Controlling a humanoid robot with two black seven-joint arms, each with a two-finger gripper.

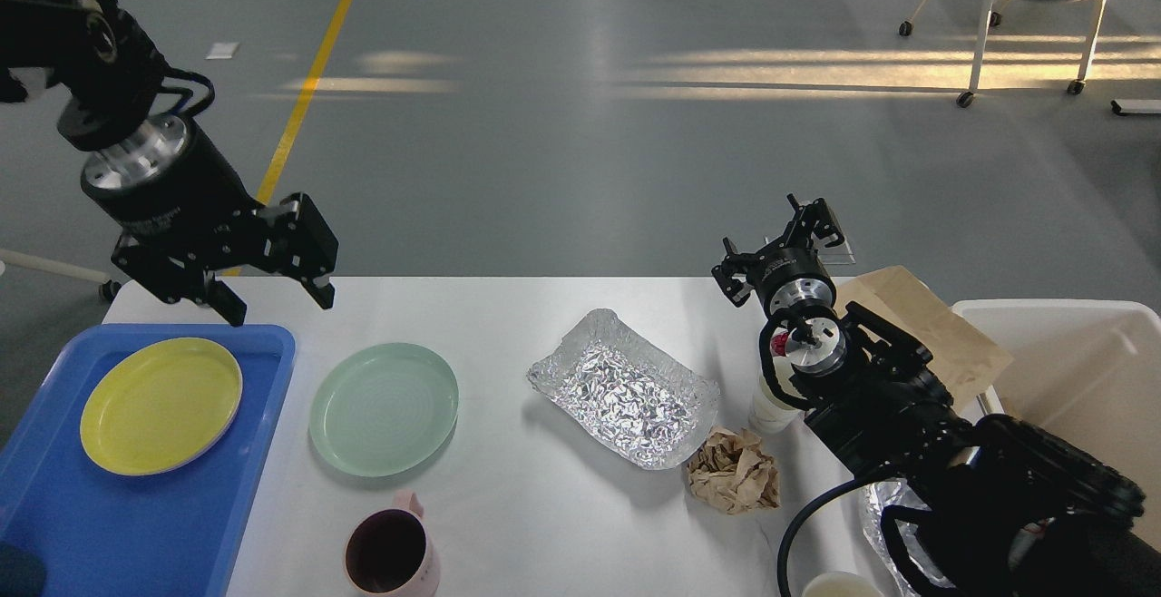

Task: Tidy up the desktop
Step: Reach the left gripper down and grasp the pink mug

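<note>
Fingers: left gripper (277, 305) spread, empty, left of frame; right gripper (782, 250) wide open.
Desktop (508, 325): lower frame, cluttered.
Advice: descend squarely over green plate (384, 408) rim.

black arms, silver wrist rings, cables

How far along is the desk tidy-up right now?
Done: only the yellow plate sits in the blue tray. In hand: nothing; the left hand hangs open behind the green plate. Left on the desktop: that plate, the mug, foil tray and crumpled paper.
</note>
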